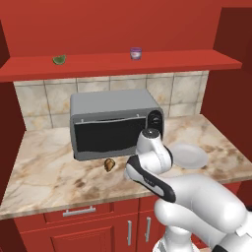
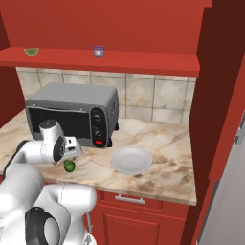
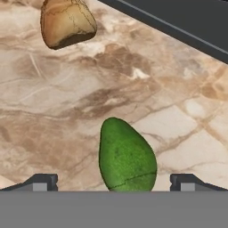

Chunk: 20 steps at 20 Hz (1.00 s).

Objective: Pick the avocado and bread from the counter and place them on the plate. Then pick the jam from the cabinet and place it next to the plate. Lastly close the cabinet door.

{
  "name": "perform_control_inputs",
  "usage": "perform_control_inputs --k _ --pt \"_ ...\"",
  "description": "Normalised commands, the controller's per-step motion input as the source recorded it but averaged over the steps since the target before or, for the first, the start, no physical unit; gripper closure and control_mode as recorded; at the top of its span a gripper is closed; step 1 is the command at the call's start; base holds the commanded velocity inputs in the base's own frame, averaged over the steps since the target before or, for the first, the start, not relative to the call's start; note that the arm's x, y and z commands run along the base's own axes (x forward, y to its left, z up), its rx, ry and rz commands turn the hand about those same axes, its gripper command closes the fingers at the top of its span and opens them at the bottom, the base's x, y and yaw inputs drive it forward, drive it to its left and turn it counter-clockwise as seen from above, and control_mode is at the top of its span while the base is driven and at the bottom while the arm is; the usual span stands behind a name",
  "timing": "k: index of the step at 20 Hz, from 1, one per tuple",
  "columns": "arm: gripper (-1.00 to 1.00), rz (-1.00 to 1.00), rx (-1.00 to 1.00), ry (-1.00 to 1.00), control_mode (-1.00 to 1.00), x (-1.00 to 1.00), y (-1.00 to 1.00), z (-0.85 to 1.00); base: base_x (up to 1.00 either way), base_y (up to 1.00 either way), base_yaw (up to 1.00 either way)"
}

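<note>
Sitting along the lower half of both base views is the counter (image 2: 167, 139), a brown marble top. On it stands the big grey toaster oven (image 1: 115, 123), in the middle of the left base view. High up, the red cabinet (image 1: 123, 64) shelf holds the little purple jam (image 1: 136, 53), top middle of that view. The plate (image 2: 131, 160) lies in the middle of the right base view, and nothing is on it yet.

Next comes the white arm, bent low over the counter. In the right base view its gripper (image 2: 72, 152) sits at the left, just above the avocado (image 3: 127, 156).

In the hand view the avocado is at the bottom middle, right between the two finger tips. Its long way runs up and down the picture, with the thin end pointing up. So I think the hand only needs to go straight down onto it.

The fingers (image 3: 42, 181) are spread wide. They hold nothing and touch nothing.

The bread (image 3: 67, 22) lies at the top left of the hand view, well apart from the avocado.
</note>
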Motion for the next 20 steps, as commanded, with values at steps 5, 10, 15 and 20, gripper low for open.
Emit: perform_control_inputs --k 5,10,15,20 --pt "-1.0 0.02 0.0 0.0 -1.0 0.0 0.0 -0.11 0.0 0.0 0.0" --pt "-1.0 0.0 0.0 0.0 -1.0 0.0 0.0 -0.08 0.0 0.0 0.0" --pt "-1.0 0.01 0.0 0.0 -1.0 0.0 0.0 -0.07 0.0 0.0 0.0" --pt "-1.0 0.01 0.0 0.0 -1.0 0.0 0.0 -0.07 0.0 0.0 0.0"
